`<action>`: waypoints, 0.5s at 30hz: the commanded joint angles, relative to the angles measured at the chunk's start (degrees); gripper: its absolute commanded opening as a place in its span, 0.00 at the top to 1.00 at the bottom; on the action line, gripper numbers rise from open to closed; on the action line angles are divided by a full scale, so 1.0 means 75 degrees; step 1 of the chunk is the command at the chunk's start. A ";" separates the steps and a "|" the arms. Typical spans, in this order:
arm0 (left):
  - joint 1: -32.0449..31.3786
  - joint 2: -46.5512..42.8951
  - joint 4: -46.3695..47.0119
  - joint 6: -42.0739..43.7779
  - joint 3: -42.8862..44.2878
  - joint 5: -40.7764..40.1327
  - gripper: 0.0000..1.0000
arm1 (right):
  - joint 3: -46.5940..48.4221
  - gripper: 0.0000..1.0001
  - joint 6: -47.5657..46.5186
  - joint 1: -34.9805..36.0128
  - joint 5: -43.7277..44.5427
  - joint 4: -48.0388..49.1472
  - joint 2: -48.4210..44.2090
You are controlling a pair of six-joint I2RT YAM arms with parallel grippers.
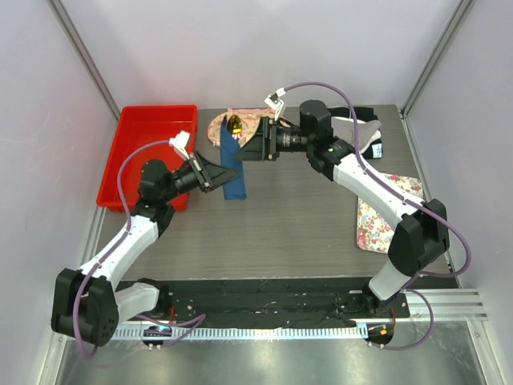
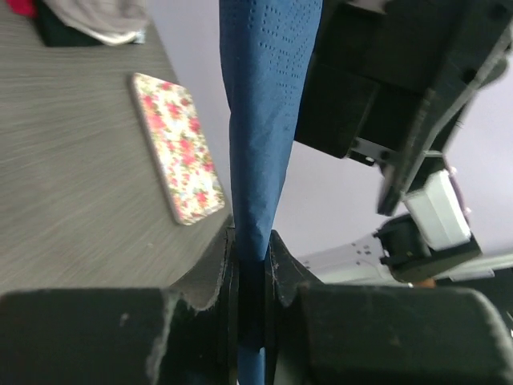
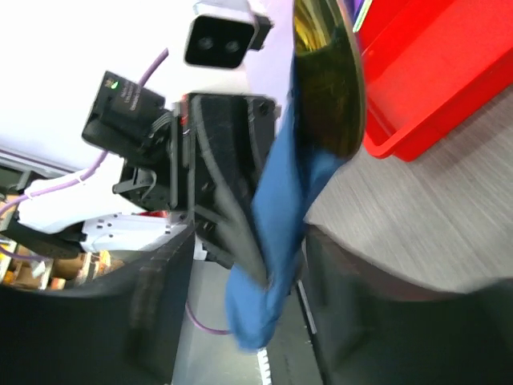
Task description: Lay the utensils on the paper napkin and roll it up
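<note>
The paper napkin (image 1: 233, 172), dark blue and rolled into a narrow bundle, is lifted off the table at the back centre. My left gripper (image 1: 227, 173) is shut on its lower part; the left wrist view shows the napkin (image 2: 264, 120) pinched between the gripper's (image 2: 250, 245) jaws. A yellowish utensil end (image 1: 235, 124) sticks out of the top of the roll, and it shows as a shiny golden bowl (image 3: 329, 80) in the right wrist view. My right gripper (image 1: 244, 150) stands open around the napkin's (image 3: 280, 224) upper part, with gaps at both fingers. The utensils' handles are hidden.
A red tray (image 1: 148, 156) sits at the back left, close behind the left arm. A peach floral cloth (image 1: 216, 127) lies behind the napkin. A white floral mat (image 1: 385, 212) lies at the right edge. Dark and white items (image 1: 365, 132) lie at the back right.
</note>
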 commanded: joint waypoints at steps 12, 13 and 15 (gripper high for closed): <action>0.3372 0.1136 -0.2715 0.3711 0.1656 0.2646 1.00 | 0.0361 0.05 -0.0488 -0.0392 -0.0021 -0.0372 -0.0141; 0.3574 0.1311 -0.3598 0.4711 0.2041 0.2799 1.00 | 0.0350 0.05 -0.0511 -0.0404 -0.0044 -0.0372 -0.0129; 0.4053 0.1803 -0.4878 0.5876 0.2534 0.2976 1.00 | 0.0338 0.05 -0.0523 -0.0415 -0.0045 -0.0408 -0.0106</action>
